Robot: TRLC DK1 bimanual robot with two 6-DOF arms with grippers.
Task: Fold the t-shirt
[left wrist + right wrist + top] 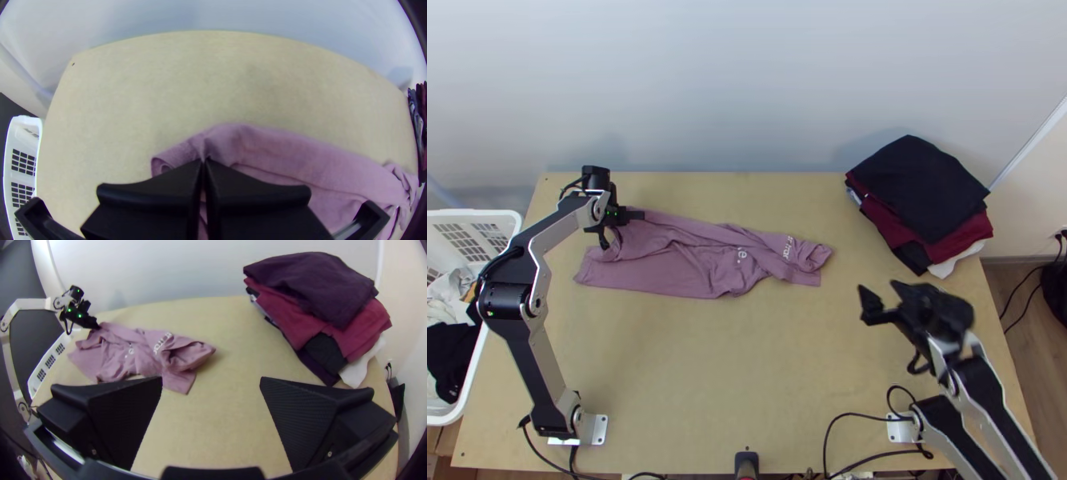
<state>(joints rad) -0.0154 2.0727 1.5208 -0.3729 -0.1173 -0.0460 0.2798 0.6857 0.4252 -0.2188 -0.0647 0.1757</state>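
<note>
We take as our landmark the stack of folded clothes, which lies at the far right part of the light wooden table. To the left of this stack, well apart from it, we see the purple t-shirt. It lies as a long, wrinkled strip, bunched and partly turned over on itself, with white letters on the end which is nearer to the stack

At the other end, which is farther from the stack, we find the left gripper. In the left wrist view its two fingers are pressed together, and they pinch a small part of the t-shirt's cloth near its far edge

The right gripper is on the near side of the stack, apart from it and above the table. In the right wrist view its fingers stand wide, and between them we see the bare wood

Farthest to the left of the stack, beyond the t-shirt, is a white basket with clothes inside
</note>
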